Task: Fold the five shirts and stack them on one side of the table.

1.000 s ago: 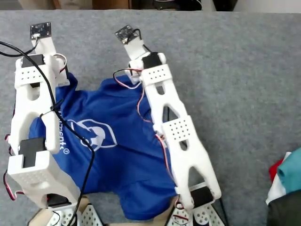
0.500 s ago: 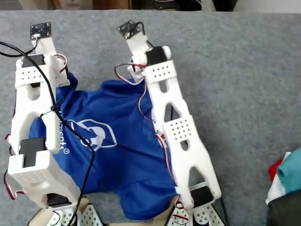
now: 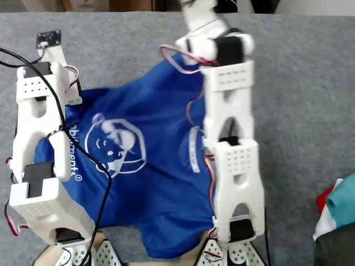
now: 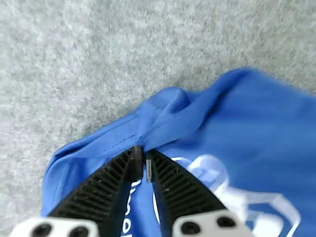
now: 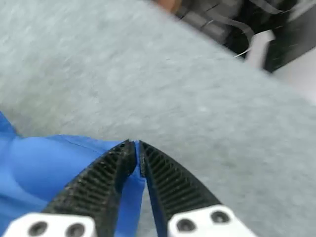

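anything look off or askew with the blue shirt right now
The blue shirt lies askew: the right gripper pinches one corner stretched toward the far edge of the table, while the left gripper pinches a bunched fold at the other corner, so the fabric is skewed and wrinkled, not flat.

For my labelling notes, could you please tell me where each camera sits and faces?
High view: fixed overhead, looking down on the blue shirt and both arms.
Left wrist view: on the left arm, facing the left end effector pinching the shirt.
Right wrist view: likewise, right end effector pinching shirt.
All share the shirt.
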You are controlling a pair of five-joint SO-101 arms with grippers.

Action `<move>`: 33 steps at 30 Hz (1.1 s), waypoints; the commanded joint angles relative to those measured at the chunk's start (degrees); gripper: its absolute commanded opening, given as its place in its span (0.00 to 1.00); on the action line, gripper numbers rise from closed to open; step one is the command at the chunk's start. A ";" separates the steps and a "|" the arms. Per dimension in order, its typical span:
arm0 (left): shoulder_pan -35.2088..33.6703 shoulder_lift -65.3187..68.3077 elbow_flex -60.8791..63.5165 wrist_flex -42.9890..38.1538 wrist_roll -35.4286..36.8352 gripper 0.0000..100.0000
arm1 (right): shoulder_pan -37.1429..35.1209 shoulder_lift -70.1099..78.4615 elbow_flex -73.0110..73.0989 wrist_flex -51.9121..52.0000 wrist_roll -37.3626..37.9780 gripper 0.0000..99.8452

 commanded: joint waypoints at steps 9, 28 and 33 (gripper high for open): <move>3.43 -18.95 -12.84 8.79 -0.18 0.02 | 7.25 -26.59 -3.12 -0.26 1.05 0.01; 13.98 -49.71 -26.64 24.35 -3.52 0.02 | 11.65 -47.08 -2.86 -0.26 9.58 0.01; 13.98 -49.89 -21.54 24.09 -8.97 0.02 | 12.00 -42.77 3.56 -0.35 9.58 0.01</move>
